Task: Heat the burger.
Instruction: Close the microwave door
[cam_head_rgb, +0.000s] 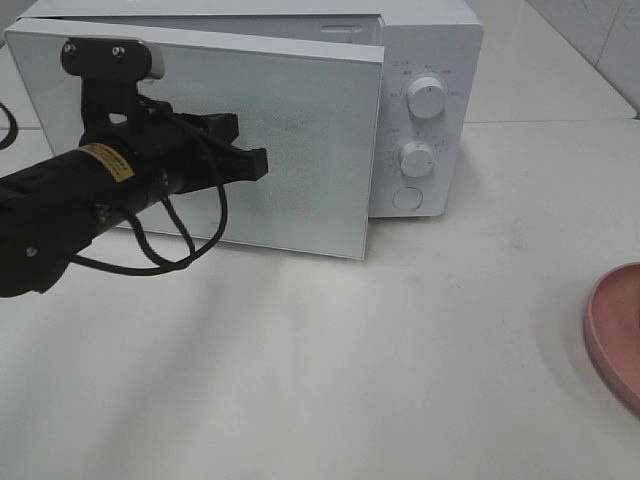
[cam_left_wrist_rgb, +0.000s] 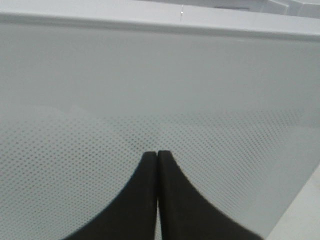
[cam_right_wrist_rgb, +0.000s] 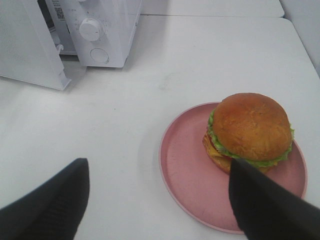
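The burger, with a glossy brown bun and green lettuce, sits on a round pink plate in the right wrist view. My right gripper hovers open just short of it, nothing between its dark fingers. In the high view only the plate's edge shows at the far right; the burger and the right arm are out of that view. The white microwave stands at the back with its door partly open. My left gripper is shut, empty, its tips up against the door's dotted glass.
Two knobs and a round button are on the microwave's right panel. The microwave and the door's edge also show in the right wrist view. White tabletop lies between the microwave and the plate.
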